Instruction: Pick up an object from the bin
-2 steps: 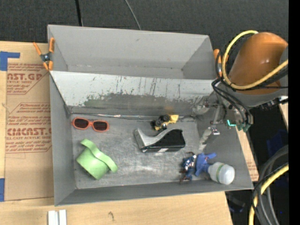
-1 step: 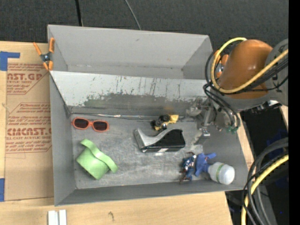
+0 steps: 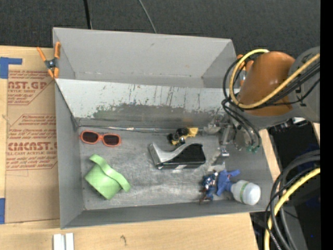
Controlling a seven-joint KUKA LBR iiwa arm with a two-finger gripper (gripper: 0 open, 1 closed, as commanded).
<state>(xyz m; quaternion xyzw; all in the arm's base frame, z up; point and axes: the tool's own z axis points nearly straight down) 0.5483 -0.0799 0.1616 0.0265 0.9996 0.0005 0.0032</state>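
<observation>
My gripper [image 3: 225, 146] hangs low over the right end of the bin, under the orange wrist cover. Just left of it lies a black and silver stapler [image 3: 179, 156], its black end nearest the gripper. A small yellow and black toy [image 3: 182, 134] lies behind the stapler, by the back wall. Below the gripper, at the front right, lie a blue toy figure [image 3: 218, 183] and a white round-capped bottle [image 3: 245, 192], touching each other.
Red-framed sunglasses [image 3: 100, 137] lie at the left by the back wall. A light green curved plastic piece [image 3: 106, 178] sits at the front left. Bare bin floor shows between it and the stapler.
</observation>
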